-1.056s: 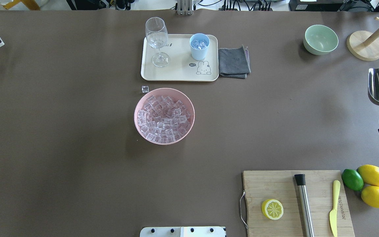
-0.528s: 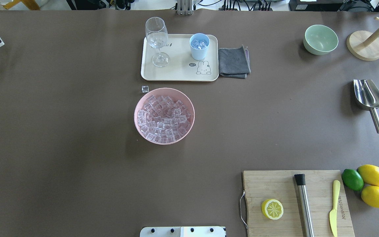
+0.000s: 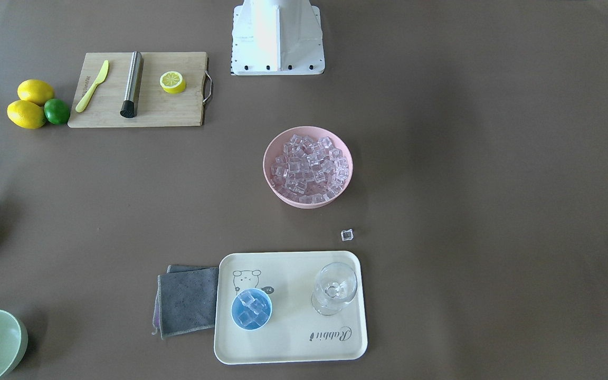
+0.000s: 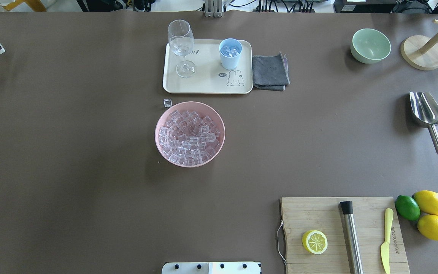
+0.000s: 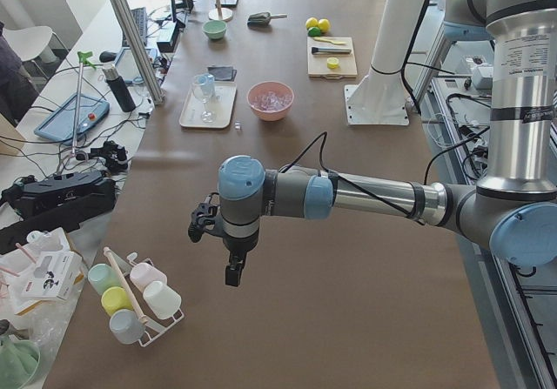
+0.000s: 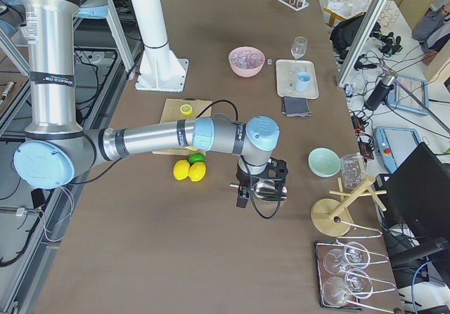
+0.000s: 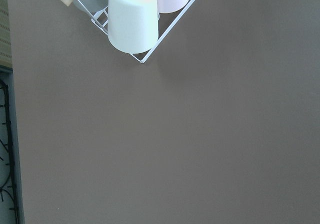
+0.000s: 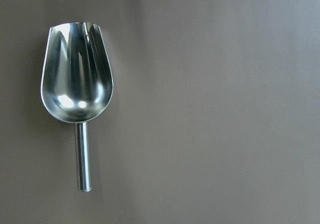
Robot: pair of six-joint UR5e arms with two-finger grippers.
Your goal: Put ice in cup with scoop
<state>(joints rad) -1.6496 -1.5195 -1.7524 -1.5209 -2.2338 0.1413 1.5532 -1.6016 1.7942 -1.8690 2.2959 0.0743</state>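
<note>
The steel scoop lies empty on the table near the right edge, handle toward the robot; the right wrist view shows it from above. The light-blue cup stands on the cream tray with several ice cubes in it. More ice fills the pink bowl, and one cube lies loose beside it. My right gripper hangs over the scoop; I cannot tell if it is open. My left gripper is far off near a cup rack; I cannot tell its state.
A wine glass stands on the tray, a grey cloth beside it. A green bowl and wooden stand are back right. A cutting board holds a steel rod, knife and lemon half. A white cup rack is at the left.
My right gripper held the scoop up by its handle, then let it go onto the table. It has drawn back past the right edge of the overhead view.
</note>
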